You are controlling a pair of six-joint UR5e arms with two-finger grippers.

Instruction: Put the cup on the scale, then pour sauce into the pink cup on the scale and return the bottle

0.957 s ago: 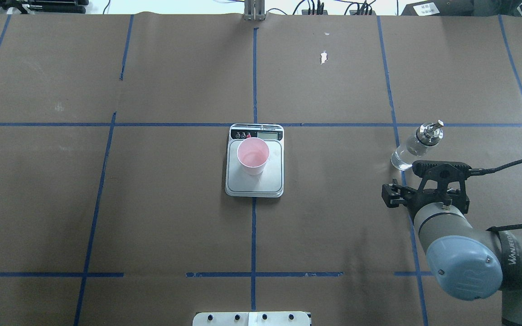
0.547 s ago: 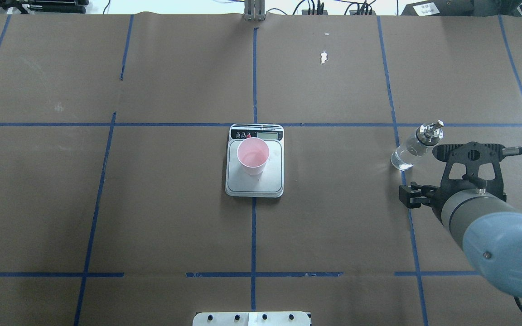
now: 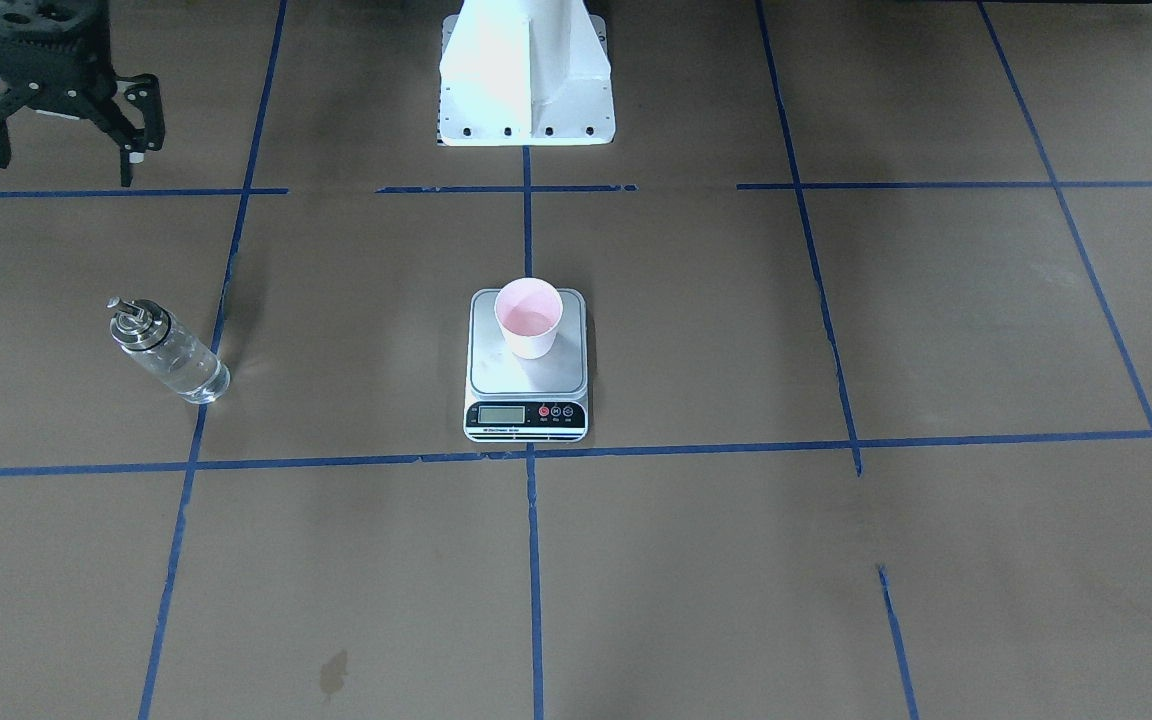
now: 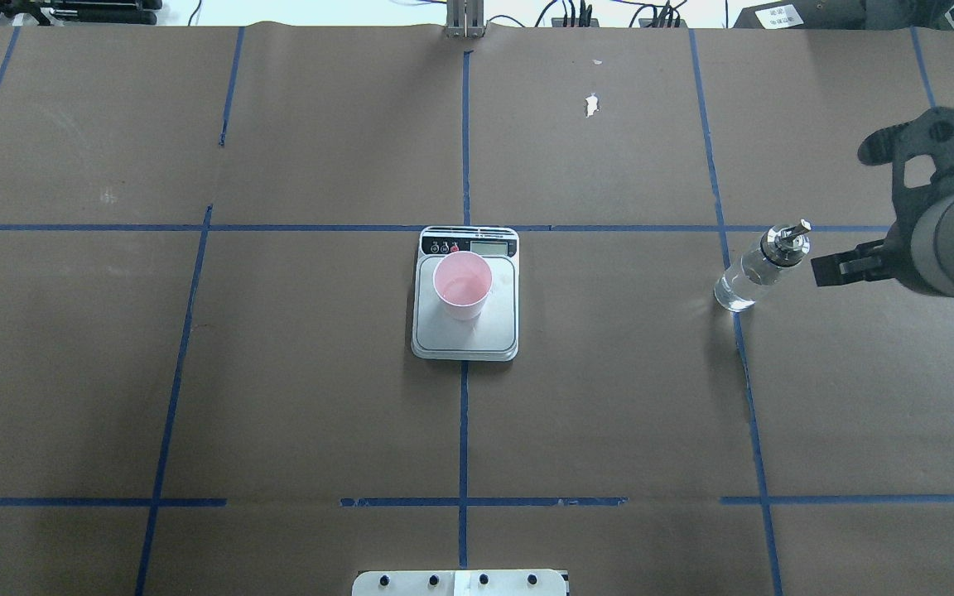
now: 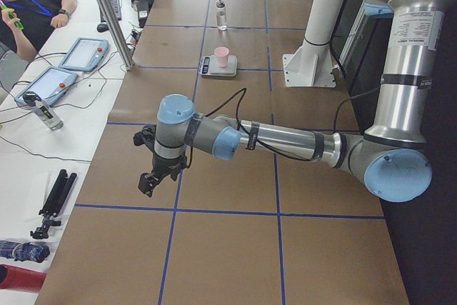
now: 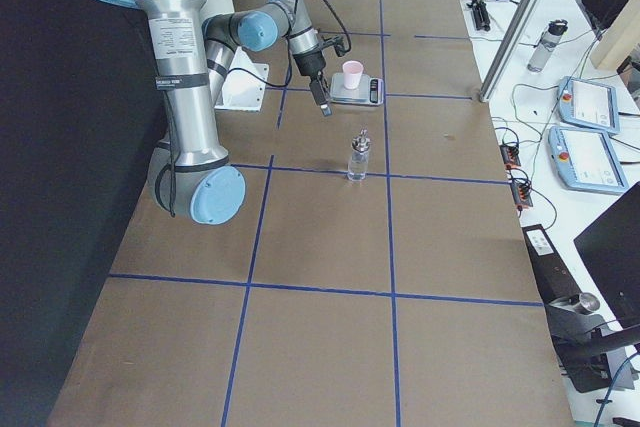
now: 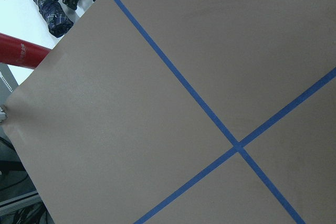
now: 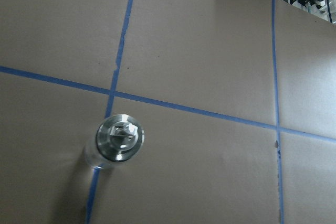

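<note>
Right gripper [image 3: 61, 160]: the jaws stood spread, with nothing between them, and pointed down above the table [image 4: 278, 372] near its right end. It touched nothing. The bottle [image 3: 168, 352] stood apart from it, farther from the robot's base. The right wrist view looked straight down on the bottle's metal spout and collar.

Bottle: upright on a strip of blue tape [image 4: 750, 397], just beside a crossing of two strips, and free of both grippers. The clear sauce [image 3: 194, 375] showed through the lower part of the glass.

Scale [image 3: 496, 375]: it lay flat at the middle of the table, well apart from the bottle, with its display strip on the side away from the robot. The cup [image 3: 528, 318] stood upright on the silver plate, open end up, nearer the edge on the robot's side in the front-facing view. Whether it held liquid could not be told.

Left gripper [image 5: 150, 180]: it appeared only in the left side view, hanging above bare brown paper at the table's left end. Its jaws were spread.
</note>
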